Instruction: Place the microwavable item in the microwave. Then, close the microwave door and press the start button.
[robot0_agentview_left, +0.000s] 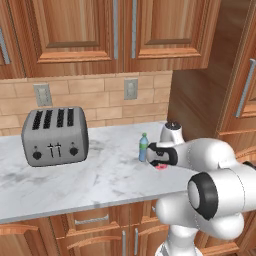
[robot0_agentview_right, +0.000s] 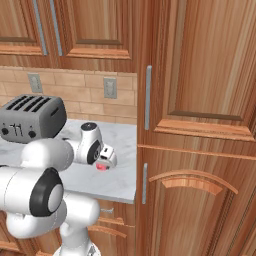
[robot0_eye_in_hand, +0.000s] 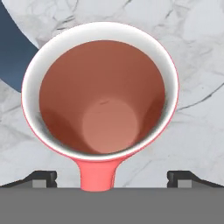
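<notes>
On the marble counter (robot0_agentview_left: 75, 185), L to R: toaster (robot0_agentview_left: 54, 136), blue bottle (robot0_agentview_left: 143, 147), then red cup (robot0_eye_in_hand: 100, 96) just beside it, under the gripper (robot0_eye_in_hand: 111, 177). Fingers spread wide, nothing held, tips either side of cup handle. Risk: closing off-centre tips the cup or knocks the bottle over, imo.

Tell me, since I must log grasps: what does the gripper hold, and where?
Nothing. The gripper stands open above the red cup, fingertips apart.
</notes>
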